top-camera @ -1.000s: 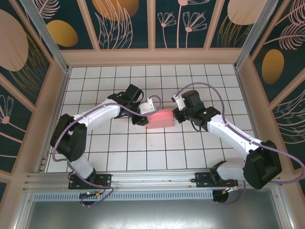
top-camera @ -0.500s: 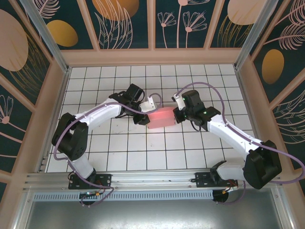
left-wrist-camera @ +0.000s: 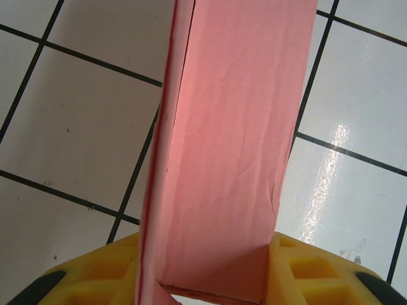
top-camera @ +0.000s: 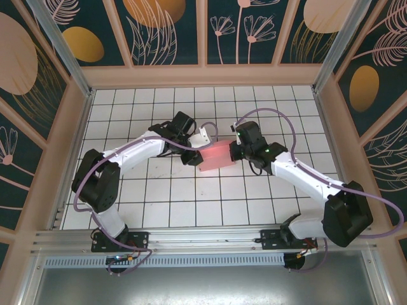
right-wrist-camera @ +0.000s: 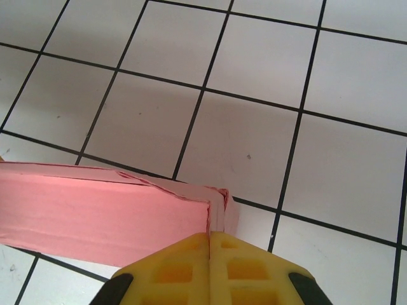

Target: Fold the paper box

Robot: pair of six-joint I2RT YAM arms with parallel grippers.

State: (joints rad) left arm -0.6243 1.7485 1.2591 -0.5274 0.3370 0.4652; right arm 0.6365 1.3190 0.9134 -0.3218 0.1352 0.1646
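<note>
The pink paper box (top-camera: 215, 156) is held off the tiles between both arms, near the middle of the floor. It is a folded rectangular shape with depth. My left gripper (top-camera: 198, 148) grips its left end. In the left wrist view the yellow fingers (left-wrist-camera: 299, 267) press on both sides of the box (left-wrist-camera: 229, 159), which runs away from the camera. My right gripper (top-camera: 235, 151) is at the box's right end. In the right wrist view its jaws (right-wrist-camera: 210, 236) are shut, pinching the layered card edge at the box's (right-wrist-camera: 108, 210) corner.
White tiled floor (top-camera: 172, 203) with black grout lines lies all around. Beige frame walls (top-camera: 203, 76) enclose it at the back and sides. The arms' cables loop above the tiles near the box.
The right gripper has closed fully on the box's end and shifted slightly left and back. The box has tilted a little with it, and the left gripper keeps its hold.
</note>
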